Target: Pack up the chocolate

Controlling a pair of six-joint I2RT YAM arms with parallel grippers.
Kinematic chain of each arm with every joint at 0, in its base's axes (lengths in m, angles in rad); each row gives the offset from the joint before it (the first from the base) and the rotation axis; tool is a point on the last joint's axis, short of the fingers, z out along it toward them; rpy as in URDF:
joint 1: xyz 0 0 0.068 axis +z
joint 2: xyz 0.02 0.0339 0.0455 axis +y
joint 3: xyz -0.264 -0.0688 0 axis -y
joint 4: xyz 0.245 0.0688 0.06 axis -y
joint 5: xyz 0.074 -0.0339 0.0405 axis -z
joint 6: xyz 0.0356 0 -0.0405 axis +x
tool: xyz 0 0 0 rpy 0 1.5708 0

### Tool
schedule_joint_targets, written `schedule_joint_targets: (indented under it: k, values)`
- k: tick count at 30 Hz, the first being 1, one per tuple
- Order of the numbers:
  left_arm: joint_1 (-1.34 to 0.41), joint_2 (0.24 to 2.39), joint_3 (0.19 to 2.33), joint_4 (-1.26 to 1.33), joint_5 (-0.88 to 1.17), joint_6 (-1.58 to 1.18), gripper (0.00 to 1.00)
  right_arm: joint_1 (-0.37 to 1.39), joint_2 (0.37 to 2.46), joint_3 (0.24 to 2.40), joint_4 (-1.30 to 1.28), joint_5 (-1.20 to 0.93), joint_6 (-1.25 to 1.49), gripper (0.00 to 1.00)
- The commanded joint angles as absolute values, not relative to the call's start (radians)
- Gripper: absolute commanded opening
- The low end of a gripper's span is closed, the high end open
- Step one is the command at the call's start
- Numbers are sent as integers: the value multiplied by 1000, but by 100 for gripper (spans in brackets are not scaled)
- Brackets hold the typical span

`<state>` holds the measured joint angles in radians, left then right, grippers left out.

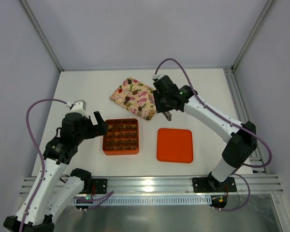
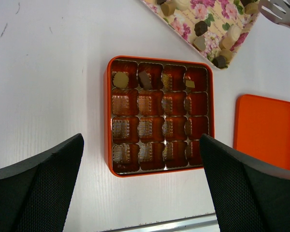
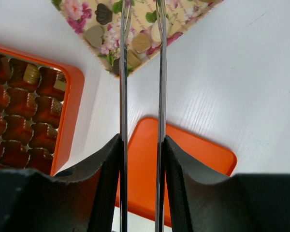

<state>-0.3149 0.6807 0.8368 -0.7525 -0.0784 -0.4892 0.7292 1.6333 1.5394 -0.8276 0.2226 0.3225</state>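
Two arms in the top view. The left gripper [image 1: 100, 125] has its fingers spread wide, tips pointing at the near-left side of the orange grid box [image 1: 105, 140]. The right gripper [image 1: 165, 108] is clamped on a pair of metal tongs [image 1: 168, 116], beside the near-right edge of the floral tray [image 1: 117, 96]. Most of the chocolate [image 1: 134, 88] lies loose on that tray. The orange lid [image 1: 174, 145] lies flat, nearer the bases than the right fingers.

Left wrist view: both fingers [image 2: 34, 193] stand far apart and nothing is between them. The box [image 2: 108, 121] sits ahead of the tips, in the gap. Four pieces [image 2: 120, 79] sit in its farthest row; whether any other cell holds one I cannot tell. The tray [image 2: 217, 14] is beyond, ahead and to the right, with the tongs' tip [image 2: 282, 12] over its edge.

Right wrist view: the fingers [image 3: 106, 183] press the two tong blades [image 3: 123, 72] from either side. The blades stay apart and nothing is seen between them. Their tips reach the tray [image 3: 183, 14], over chocolate pieces [image 3: 104, 13]. The lid [image 3: 193, 154] lies under the fingers, the box [image 3: 70, 111] to their left.
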Motion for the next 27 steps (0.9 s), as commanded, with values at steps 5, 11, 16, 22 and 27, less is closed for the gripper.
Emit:
schedule_joint_targets:
  k: [5,11,16,22,27]
  values:
    - [-321,680,844,-729,-86,-488,100,635,1741,1632,-790,221,264,41]
    - [-321,680,844,-730,-87,-488,100,603,1827,1681,-798,245,242,41]
    - [-321,684,844,-730,-87,-489,100,594,1856,1695,-799,265,238,41]
    - [-321,686,844,-730,-87,-489,100,592,1878,1687,-801,290,233,41]
    - [-321,687,845,-733,-87,-488,100,580,1881,1671,-795,293,232,41]
